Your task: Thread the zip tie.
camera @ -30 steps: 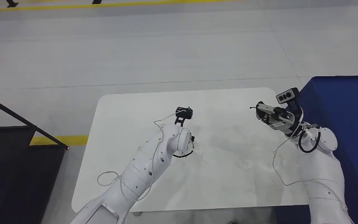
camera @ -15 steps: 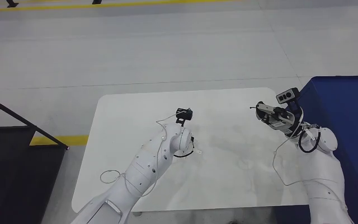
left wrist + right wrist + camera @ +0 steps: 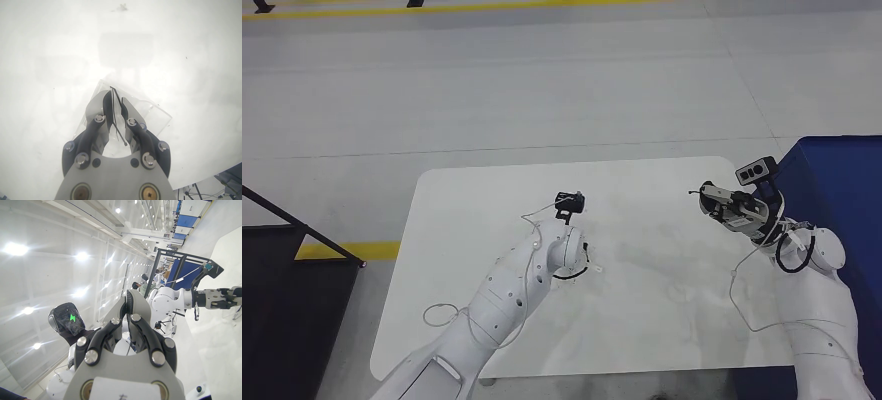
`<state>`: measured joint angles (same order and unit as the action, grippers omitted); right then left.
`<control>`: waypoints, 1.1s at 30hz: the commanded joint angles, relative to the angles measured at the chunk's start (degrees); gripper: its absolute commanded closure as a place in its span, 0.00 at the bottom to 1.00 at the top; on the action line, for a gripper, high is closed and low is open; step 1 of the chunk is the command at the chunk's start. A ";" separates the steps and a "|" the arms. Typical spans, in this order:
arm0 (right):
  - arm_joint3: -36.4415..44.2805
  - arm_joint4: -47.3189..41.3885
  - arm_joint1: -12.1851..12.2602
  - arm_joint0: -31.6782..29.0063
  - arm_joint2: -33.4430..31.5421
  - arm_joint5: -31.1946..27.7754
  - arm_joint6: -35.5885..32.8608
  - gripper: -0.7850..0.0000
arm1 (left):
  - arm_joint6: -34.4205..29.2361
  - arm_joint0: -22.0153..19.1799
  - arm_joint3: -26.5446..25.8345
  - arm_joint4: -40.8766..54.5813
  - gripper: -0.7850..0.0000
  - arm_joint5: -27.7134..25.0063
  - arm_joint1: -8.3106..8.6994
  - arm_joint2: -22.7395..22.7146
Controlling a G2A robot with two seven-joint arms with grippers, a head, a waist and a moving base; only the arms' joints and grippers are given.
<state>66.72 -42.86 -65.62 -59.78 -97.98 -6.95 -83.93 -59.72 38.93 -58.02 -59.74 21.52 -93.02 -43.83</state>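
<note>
Left tool (image 3: 115, 95) straddles the zip tie (image 3: 113, 113), a gap on either side.

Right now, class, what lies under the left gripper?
A clear plastic piece on the white table, with the black zip tie over it. The left gripper hides much of that piece.

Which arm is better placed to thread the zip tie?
Left. The left gripper is low over the table with the zip tie right at its tip; the right gripper is shut and raised off it.
</note>
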 commanded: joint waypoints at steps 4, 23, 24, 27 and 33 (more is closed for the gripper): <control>0.00 0.00 0.00 0.00 0.00 0.00 0.00 1.00 | -0.56 0.84 -1.85 -1.12 0.89 0.00 0.26 -0.89; 0.00 0.00 0.00 0.00 0.00 0.00 0.00 1.00 | -1.17 1.97 -1.32 -3.73 0.91 -0.24 -0.10 -2.05; 0.00 0.00 0.00 0.00 0.00 0.00 0.00 1.00 | -1.08 1.88 -1.08 -3.69 0.91 -0.27 -0.19 -2.04; 0.00 0.00 0.00 0.00 0.00 0.00 0.00 1.00 | -0.89 1.64 -0.30 -3.74 0.95 -0.40 -0.43 -2.01; 0.00 0.00 0.00 0.00 0.00 0.00 0.00 1.00 | -0.87 1.23 0.85 -3.95 1.00 -0.54 -0.86 -2.00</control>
<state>66.72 -42.86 -65.62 -59.78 -97.98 -6.95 -83.93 -60.54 40.21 -57.33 -63.62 20.99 -93.82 -45.84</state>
